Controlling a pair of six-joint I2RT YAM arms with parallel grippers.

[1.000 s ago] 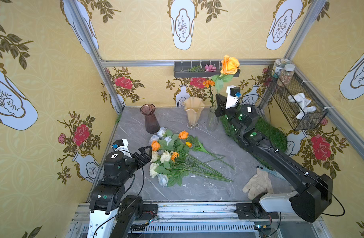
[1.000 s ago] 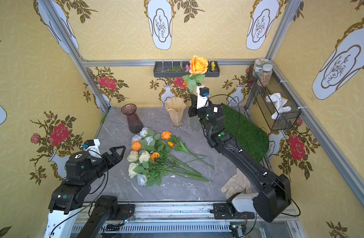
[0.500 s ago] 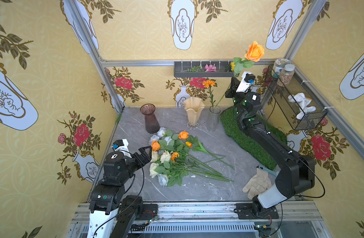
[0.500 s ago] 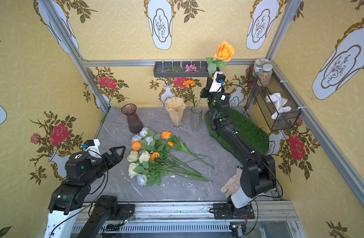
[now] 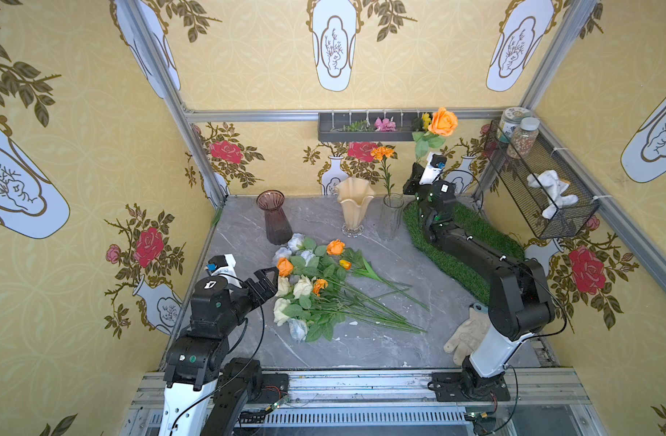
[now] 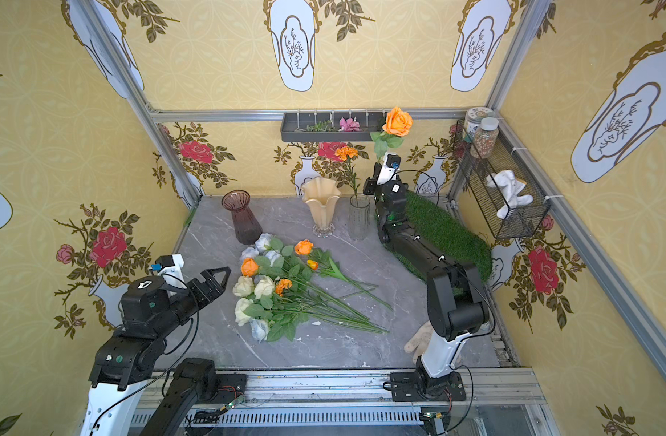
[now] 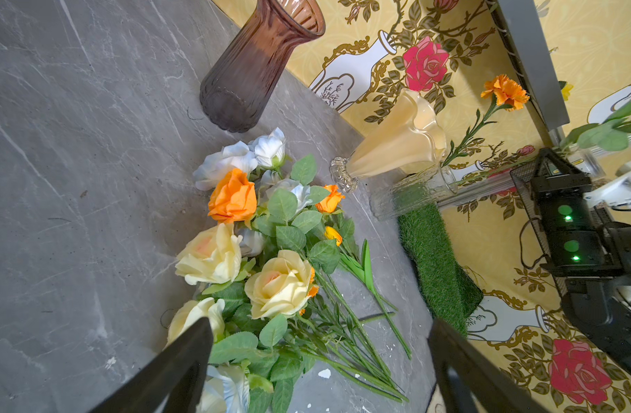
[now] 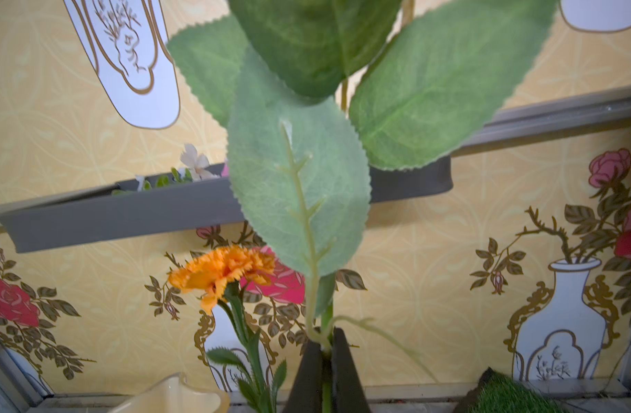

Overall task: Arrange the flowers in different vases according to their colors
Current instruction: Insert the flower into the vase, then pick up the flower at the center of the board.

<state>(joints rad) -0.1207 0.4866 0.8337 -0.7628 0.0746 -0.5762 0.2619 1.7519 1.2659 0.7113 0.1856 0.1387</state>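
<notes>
The right end effector (image 8: 326, 339) is clenched on the green stem of a long-stemmed orange rose (image 5: 442, 121), gripping below the leaves. In both top views the rose is raised in the upper right of the frame. It is above the far end of the green artificial grass mat (image 5: 475, 234) and just right of the clear ribbed glass vase (image 5: 391, 217). The stem's long axis runs close to vertical, with the bloom up and the cut end down, hidden behind the wrist. That attitude probably serves the insertion, since a stem hanging straight can drop into a narrow mouth. The clear vase looks like the target. It already holds an orange marigold (image 5: 382, 153), upright with its head up, so orange seems to belong there.

The cream ruffled-rim vase (image 5: 355, 205) and the smoky purple-brown ribbed glass vase (image 5: 275, 219) stand empty left of it, likely kept for the other colours.

The heap of loose flowers (image 5: 316, 290) lies flat on the grey marbled counter (image 5: 248, 234) at frame centre. Its blooms are bunched toward the left and its stems fan toward the lower right. The left end effector (image 5: 274, 281) is released, jaws wide. It hangs just beside the blooms at centre left and grasps nothing.
</notes>
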